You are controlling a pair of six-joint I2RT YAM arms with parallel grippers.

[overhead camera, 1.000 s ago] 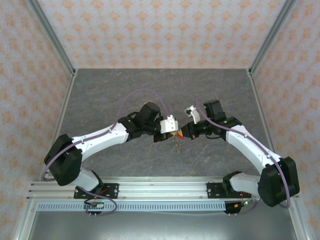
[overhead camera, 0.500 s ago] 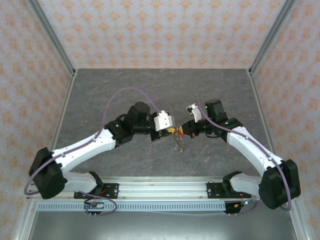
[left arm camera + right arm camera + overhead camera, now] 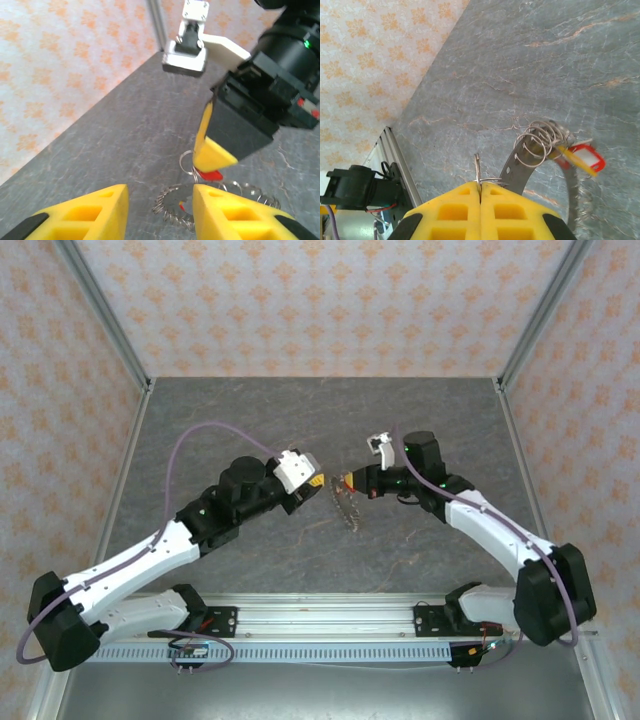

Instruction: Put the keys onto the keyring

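The right tool (image 3: 480, 192) is closed tight, its two yellow fingers pressed together with no gap at the bottom centre of the right wrist view. Pinched between the tips is a thin wire loop (image 3: 478, 172), which stands up just above them. The keyring (image 3: 511, 170) begins right beside that loop and curves off towards the lower right of the frame as a flat grey band, its small teeth showing along the right edge. The loop seems to be hooked through the band, though the join is hard to make out. A cluster of small wire rings (image 3: 540, 137) sits on the band above and to the right of the fingers. Further right lie a red key (image 3: 587, 159) and a yellow key (image 3: 574, 157), touching each other.

In the top view the right tool (image 3: 350, 480) is at the centre of the frame over the grey tabletop (image 3: 250, 420), with the keyring (image 3: 347, 512) hanging just below it. The left tool (image 3: 316, 483) is a little to its left, apart from it.

In the left wrist view the left tool (image 3: 160, 215) stands open at the bottom edge, with nothing between its yellow fingers. The keyring (image 3: 172, 205) shows through the gap, and the red key (image 3: 210, 175) is just under the right tool (image 3: 210, 150).
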